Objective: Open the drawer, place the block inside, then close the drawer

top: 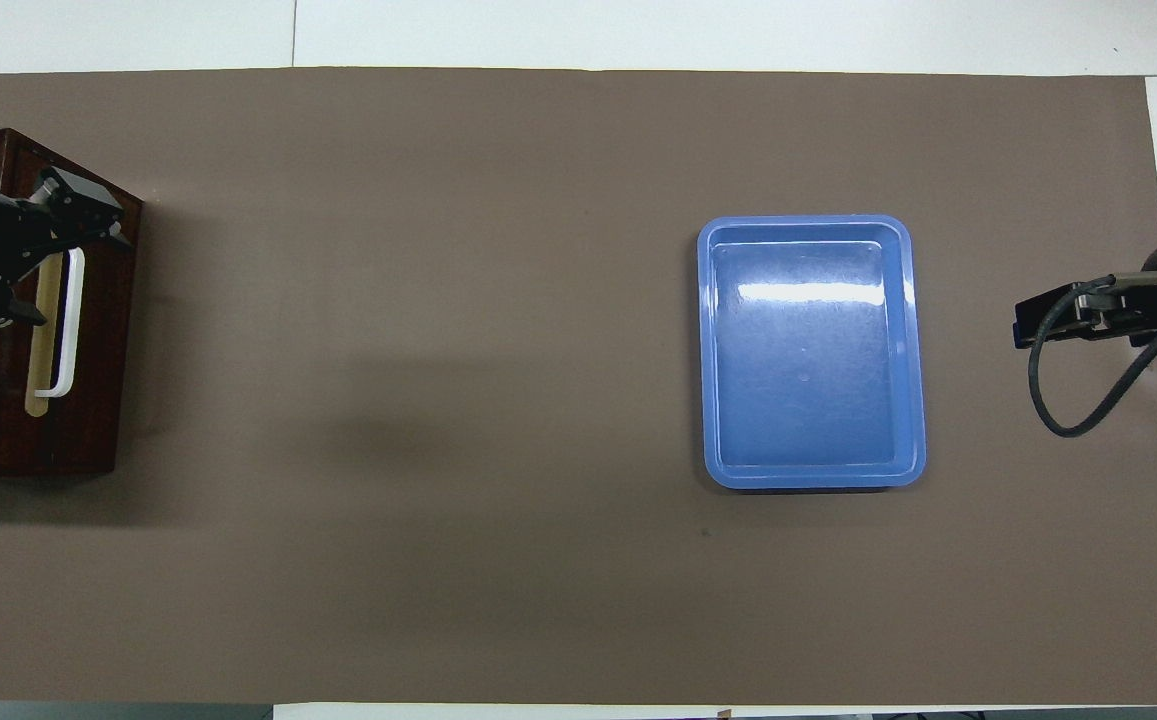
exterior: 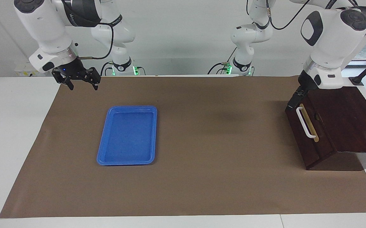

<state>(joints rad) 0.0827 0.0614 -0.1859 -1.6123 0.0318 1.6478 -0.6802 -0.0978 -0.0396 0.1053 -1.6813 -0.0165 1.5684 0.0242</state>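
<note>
The drawer (exterior: 309, 133) sits shut in its dark cabinet (exterior: 347, 120) at the left arm's end of the table, its white handle (exterior: 306, 123) on the tan strip facing the table's middle. The left gripper (exterior: 294, 98) hangs at the drawer front's upper edge, just by the end of the handle that is nearer to the robots — its fingers are spread, but whether they touch anything, I cannot tell. The right gripper (exterior: 81, 83) hovers over the brown mat (exterior: 220, 177) at the right arm's end, fingers (exterior: 95, 83) parted and empty. A blue tray (exterior: 102, 150) lies empty on the mat, well apart from the cabinet. The block is nowhere to be seen.
</note>
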